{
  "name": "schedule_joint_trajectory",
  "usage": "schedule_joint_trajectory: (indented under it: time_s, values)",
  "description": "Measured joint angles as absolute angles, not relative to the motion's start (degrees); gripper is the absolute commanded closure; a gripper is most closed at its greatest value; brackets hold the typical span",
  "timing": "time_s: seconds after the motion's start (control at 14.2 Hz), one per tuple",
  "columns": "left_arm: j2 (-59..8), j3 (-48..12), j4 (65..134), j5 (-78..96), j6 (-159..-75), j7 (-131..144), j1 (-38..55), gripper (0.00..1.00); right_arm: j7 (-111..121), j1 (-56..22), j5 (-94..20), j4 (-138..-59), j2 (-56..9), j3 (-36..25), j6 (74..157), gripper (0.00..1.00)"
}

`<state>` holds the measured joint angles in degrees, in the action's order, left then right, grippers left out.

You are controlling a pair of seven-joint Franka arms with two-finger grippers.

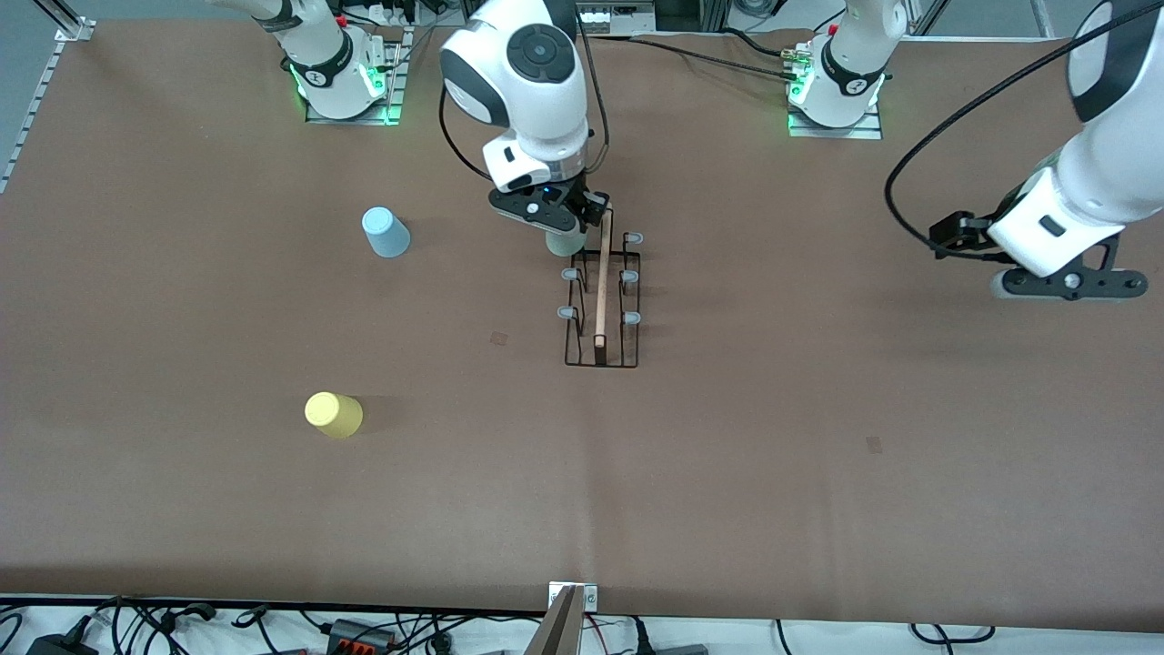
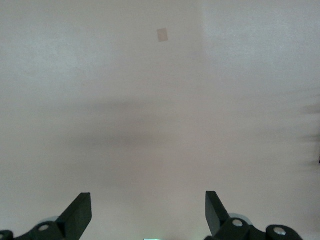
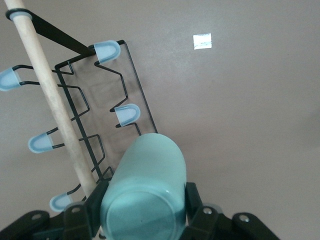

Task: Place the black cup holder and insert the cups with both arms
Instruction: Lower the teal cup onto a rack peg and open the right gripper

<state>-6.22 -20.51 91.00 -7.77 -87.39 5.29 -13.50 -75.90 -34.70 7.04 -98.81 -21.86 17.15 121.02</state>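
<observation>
In the front view the black cup holder (image 1: 602, 305) stands on the brown table (image 1: 818, 437) near its middle, its wooden rod handle (image 1: 603, 282) running lengthwise along the top, pale-blue-tipped prongs on both sides; the right gripper (image 1: 571, 232) is over the end of the holder nearest the robots' bases, clamped on the pale green cup (image 1: 565, 243), which sits beside the rod on the side toward the right arm's end of the table; the light blue cup (image 1: 386, 232) stands upside down on the table, well apart from the holder toward the right arm's end; the yellow cup (image 1: 334, 414) lies nearer to the front camera than the light blue cup, also toward that end; the left gripper (image 1: 1068, 284) hangs over bare table toward the left arm's end, well apart from the holder, and that arm is moving.

In the left wrist view the left gripper (image 2: 148, 212) shows two dark fingers (image 2: 77, 215) spread wide apart with nothing between them; below is bare table with a small pale patch (image 2: 162, 35).

In the right wrist view the right gripper (image 3: 145, 210) has its fingers pressed against both sides of the pale green cup (image 3: 145, 195), whose base faces the camera; the cup overlaps the wire frame of the holder (image 3: 100, 115), beside the wooden rod (image 3: 52, 100); whether it touches a prong cannot be told.
</observation>
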Motion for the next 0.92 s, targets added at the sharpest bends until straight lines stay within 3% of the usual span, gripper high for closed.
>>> schedule_joint_trajectory:
  time_s: [0.07,0.14,0.28,0.35,0.42,0.92]
  values:
    - [-6.2,-20.5,91.2,-7.7,-87.4,5.3,-13.5,0.00,-75.9,-34.7,7.2,-98.7,-22.2,17.1,121.2,0.98]
    - [-6.3,-20.5,91.4,-7.4,-87.5,5.3,-13.5,0.00,-75.9,-34.7,7.3,-98.5,-22.5,17.2,121.3,0.86]
    - [-6.6,-20.5,91.6,-5.2,-87.7,5.3,-13.6,0.00,-75.9,-34.8,7.4,-98.5,-23.1,17.2,122.0,0.36]
    - [-6.7,-20.5,91.6,-4.6,-87.9,5.3,-13.6,0.00,-75.9,-34.8,7.4,-98.5,-23.6,17.2,122.3,0.04]
    - [-6.8,-20.5,91.6,-4.3,-88.0,5.3,-13.6,0.00,-75.9,-34.8,7.4,-98.5,-24.1,17.2,122.6,0.00]
    - [-7.0,-20.6,91.5,-4.1,-88.1,5.3,-13.6,0.00,-75.9,-34.0,7.5,-96.7,-23.0,17.1,121.8,0.00]
